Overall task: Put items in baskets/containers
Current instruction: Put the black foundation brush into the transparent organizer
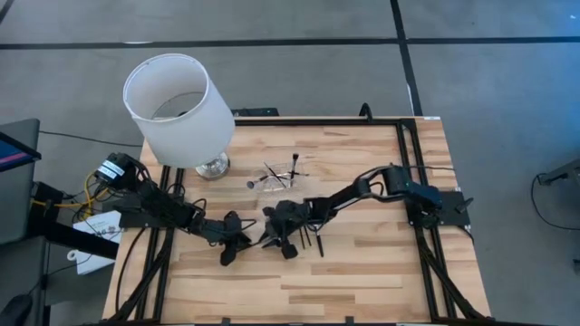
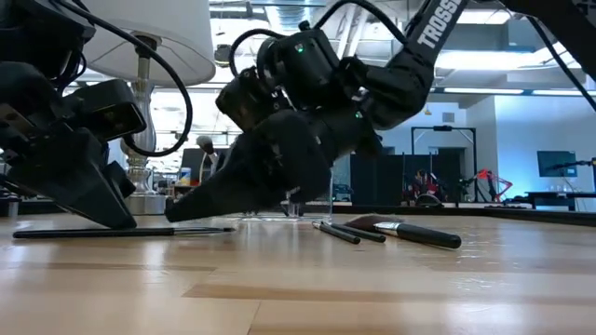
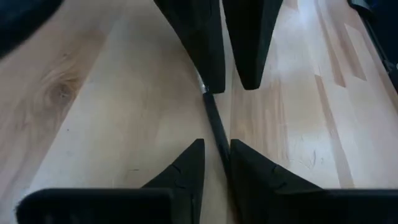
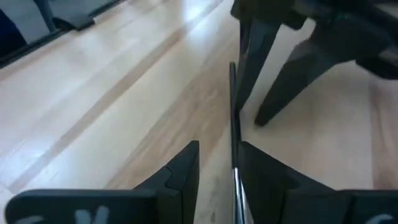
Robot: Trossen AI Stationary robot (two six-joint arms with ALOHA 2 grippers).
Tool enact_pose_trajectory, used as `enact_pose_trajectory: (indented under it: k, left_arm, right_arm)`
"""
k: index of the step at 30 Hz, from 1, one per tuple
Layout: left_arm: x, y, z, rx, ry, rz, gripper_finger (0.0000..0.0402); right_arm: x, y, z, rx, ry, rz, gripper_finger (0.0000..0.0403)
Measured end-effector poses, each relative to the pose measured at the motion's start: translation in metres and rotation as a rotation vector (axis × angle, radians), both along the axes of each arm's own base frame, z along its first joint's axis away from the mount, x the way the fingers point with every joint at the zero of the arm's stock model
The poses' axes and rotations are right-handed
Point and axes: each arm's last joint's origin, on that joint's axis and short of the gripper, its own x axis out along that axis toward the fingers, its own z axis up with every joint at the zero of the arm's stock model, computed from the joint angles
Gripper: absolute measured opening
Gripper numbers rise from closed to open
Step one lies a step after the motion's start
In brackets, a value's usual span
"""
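Wooden table (image 1: 362, 263) is seen from above with both arms met at its middle; left gripper (image 1: 237, 243) and right gripper (image 1: 275, 237) are lowered close together, tip to tip. The wrist views show most plainly what lies between them: one slim black brush (image 3: 216, 127), flat on the wood, runs through the narrow gap of the left gripper's fingers (image 3: 186, 174) and on between the right gripper's fingers opposite. Each pair is drawn close about the handle, but a firm grasp cannot be told. The silver ferrule is seen where the brush meets the far fingers.

From table height, the same brush (image 2: 121, 232) is seen lying level on the top, and three further brushes (image 2: 400, 230) lie loose beside the right gripper, parted from it. The clear holder (image 1: 276, 175), with brushes already in it, is made out only from above, beside the silver base of a white lampshade (image 1: 177, 109); at table height it is largely hidden behind the right gripper
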Motion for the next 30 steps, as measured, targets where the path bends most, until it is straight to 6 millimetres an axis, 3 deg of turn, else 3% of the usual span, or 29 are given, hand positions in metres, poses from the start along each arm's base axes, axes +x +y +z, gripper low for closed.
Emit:
enact_pose_trajectory:
  k: [7,13,20,30]
  left_arm:
    - [0.002,0.004,0.000,0.003,-0.001,0.019,0.0074]
    - [0.002,0.003,0.000,-0.005,-0.002,0.006,0.0075]
    - [0.006,-0.007,0.006,0.020,-0.038,-0.082,0.0088]
    - [0.005,-0.004,0.003,0.078,-0.006,-0.046,0.0151]
  right_arm:
    - [-0.002,-0.001,-0.005,-0.119,0.076,-0.063,0.0090]
    - [-0.002,-0.005,-0.017,-0.125,0.108,-0.070,0.0014]
    - [0.003,-0.007,-0.006,-0.110,0.097,-0.090,0.0011]
    - [0.012,0.001,0.004,-0.109,0.071,-0.107,0.0005]
